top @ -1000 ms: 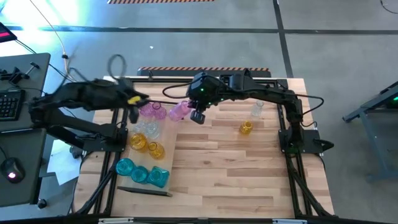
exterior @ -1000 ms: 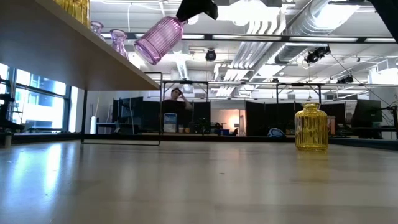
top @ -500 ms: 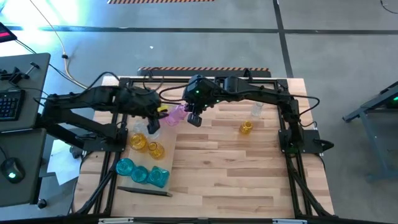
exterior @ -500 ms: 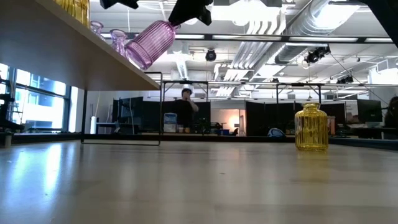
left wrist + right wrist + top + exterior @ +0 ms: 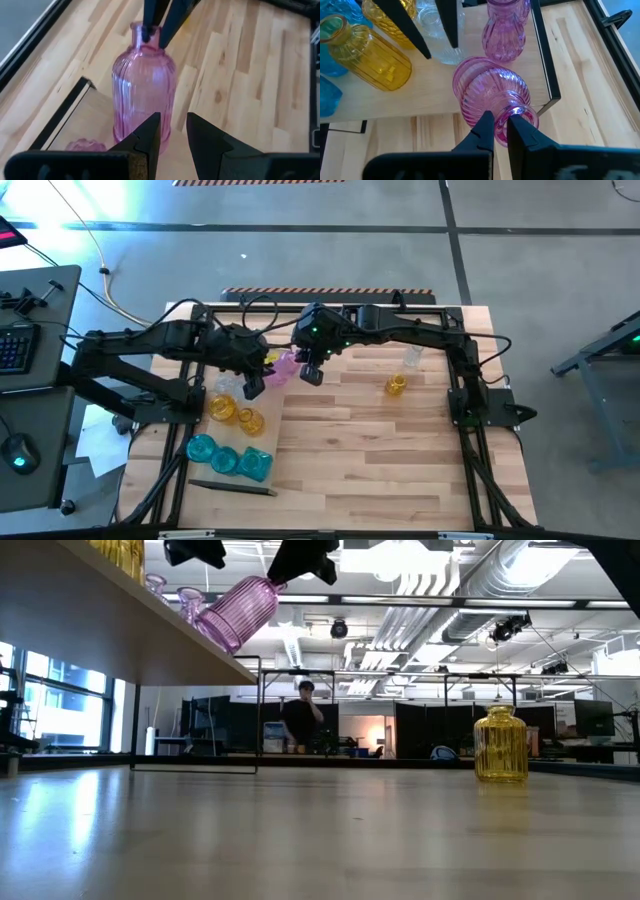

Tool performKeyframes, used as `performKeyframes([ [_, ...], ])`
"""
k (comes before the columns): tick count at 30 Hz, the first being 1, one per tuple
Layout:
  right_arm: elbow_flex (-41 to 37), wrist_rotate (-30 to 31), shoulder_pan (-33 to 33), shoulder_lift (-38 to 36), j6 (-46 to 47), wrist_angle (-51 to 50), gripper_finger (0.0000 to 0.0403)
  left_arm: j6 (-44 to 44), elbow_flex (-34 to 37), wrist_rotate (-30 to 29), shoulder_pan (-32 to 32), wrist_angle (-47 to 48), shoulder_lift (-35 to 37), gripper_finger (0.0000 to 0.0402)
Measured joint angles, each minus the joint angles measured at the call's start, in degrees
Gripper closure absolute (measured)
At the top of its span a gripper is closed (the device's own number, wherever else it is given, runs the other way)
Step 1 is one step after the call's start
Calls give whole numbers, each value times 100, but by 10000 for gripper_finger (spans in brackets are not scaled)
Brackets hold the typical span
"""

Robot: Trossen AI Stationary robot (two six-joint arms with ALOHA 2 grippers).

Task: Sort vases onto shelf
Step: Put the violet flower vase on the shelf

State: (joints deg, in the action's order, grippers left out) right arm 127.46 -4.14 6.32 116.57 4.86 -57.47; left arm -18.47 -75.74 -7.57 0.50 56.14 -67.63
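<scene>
While the right hand (image 5: 501, 131) pinches the rim of the tilted pink vase (image 5: 487, 92) over the shelf's (image 5: 395, 107) end, toward eleven o'clock on the surface (image 5: 380, 450), the left hand (image 5: 172, 132) waits beside it, narrowly parted, holding nothing.

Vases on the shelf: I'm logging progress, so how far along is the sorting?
Mostly done: teal, yellow and pink vases stand on the shelf. The right gripper holds a ribbed pink vase tilted at the shelf edge, with the left gripper alongside it. A yellow vase and a clear vase remain on the table.
</scene>
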Motion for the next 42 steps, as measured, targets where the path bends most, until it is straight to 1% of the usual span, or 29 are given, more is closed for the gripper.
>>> performKeyframes([
  [12, 0, 0, 0, 0, 11, 17, 402, 60, 1, -4, 259, 97, -338, 314],
  [18, 0, 2, 0, 0, 4, 33, 402, 106, 4, -31, 293, 263, -476, 314],
  [37, 0, -44, 3, 0, -40, 162, 402, 53, 4, 17, 413, 411, -471, 314],
  [42, -4, -57, 3, 0, -42, 160, 402, 5, -3, 45, 413, 419, -562, 314],
])
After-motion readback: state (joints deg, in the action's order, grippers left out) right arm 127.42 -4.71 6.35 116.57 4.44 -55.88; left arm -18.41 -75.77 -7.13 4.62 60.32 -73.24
